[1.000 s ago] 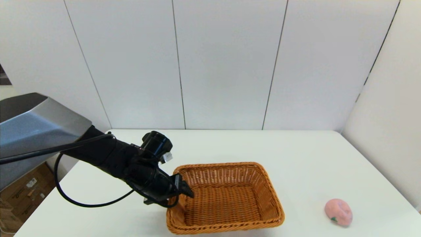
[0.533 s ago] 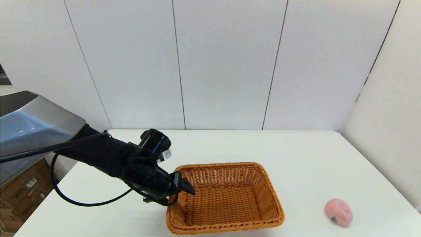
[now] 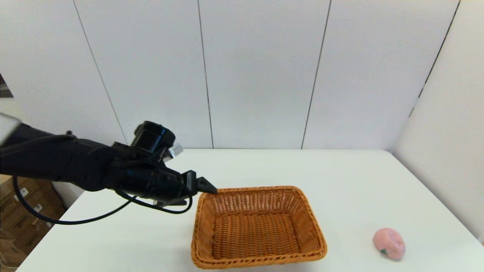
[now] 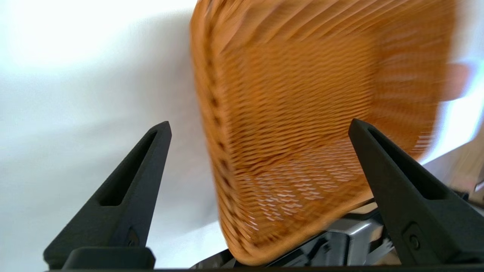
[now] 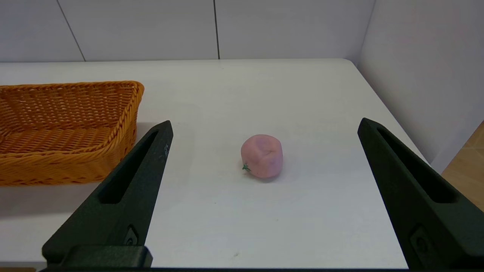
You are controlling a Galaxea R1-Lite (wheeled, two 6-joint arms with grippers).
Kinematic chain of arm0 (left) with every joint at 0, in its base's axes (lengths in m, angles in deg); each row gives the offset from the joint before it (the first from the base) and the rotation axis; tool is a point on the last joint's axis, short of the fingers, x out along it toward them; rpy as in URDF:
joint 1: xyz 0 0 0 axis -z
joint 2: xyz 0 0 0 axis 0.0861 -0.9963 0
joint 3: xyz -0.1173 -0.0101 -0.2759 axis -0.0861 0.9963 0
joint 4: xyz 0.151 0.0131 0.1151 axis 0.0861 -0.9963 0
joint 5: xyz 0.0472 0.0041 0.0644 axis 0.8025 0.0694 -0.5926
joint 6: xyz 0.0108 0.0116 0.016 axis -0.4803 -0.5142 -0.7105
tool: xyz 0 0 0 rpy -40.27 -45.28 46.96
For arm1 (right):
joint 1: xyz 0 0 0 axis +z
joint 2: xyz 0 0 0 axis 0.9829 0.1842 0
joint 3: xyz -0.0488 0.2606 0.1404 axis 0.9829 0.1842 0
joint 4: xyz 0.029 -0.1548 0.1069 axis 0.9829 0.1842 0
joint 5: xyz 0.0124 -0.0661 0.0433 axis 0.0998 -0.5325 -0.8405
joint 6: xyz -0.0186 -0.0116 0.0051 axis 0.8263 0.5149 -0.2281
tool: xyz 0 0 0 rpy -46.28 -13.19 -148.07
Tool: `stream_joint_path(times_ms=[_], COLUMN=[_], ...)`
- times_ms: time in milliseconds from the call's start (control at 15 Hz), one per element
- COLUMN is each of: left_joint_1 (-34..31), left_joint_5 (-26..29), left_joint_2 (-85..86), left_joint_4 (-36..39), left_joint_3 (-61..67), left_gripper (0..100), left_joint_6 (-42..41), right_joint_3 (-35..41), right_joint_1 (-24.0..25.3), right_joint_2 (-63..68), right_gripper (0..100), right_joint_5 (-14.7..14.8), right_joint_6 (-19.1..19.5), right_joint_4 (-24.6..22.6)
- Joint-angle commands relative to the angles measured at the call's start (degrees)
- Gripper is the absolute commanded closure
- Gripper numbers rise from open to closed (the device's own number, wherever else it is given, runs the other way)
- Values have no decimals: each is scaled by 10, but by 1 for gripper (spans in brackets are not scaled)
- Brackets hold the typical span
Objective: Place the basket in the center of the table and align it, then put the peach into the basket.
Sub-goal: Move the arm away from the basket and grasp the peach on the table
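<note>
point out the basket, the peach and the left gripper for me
basket (image 3: 261, 260): head view, on the near braided rim.
peach (image 5: 262, 156): right wrist view, on the middle of its pink body.
left gripper (image 3: 206, 186): head view, between its fingertips, by the basket's far left corner.

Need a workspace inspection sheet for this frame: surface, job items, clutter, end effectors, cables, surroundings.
Surface: white table, bare where visible.
Basket: wicker basket sits flat near the table's front middle, empty.
Peach: peach on the table to the basket's right, apart from it.
Clutter: nothing seen.
Left end effector: left end effector raised by the basket's far left corner, fingers open, holding nothing.
Right end effector: right end effector open, low at the table's front, facing the peach, not touching it.
Cables: black cable loops under the left arm, above the table edge.
Surroundings: white wall panels behind; cardboard boxes on the floor at left.
</note>
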Motion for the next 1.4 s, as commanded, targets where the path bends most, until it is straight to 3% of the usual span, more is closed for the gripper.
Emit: stream_joint_path(times_ms=[67,333,667,933,1400], left_joint_1=[-16,-16,13,-53,-172], left_joint_5=[-28,-61,-79,-149,-156], left_joint_2=[237,386,546,593,813], left_joint_4=[-2,-2,-30,-33,-35], left_joint_3=[4,24,82,130,276], left_gripper=[0,0,0,0,0], left_joint_6=[-34,-56,-187,-231,-318], right_joint_3=[0,0,-2,0,0], right_joint_1=[0,0,0,0,0], right_joint_2=[0,0,0,0,0], right_gripper=[0,0,0,0,0], right_joint_5=[0,0,0,0,0], right_joint_6=[0,0,4,3,2], right_joint_4=[0,0,5,0,0])
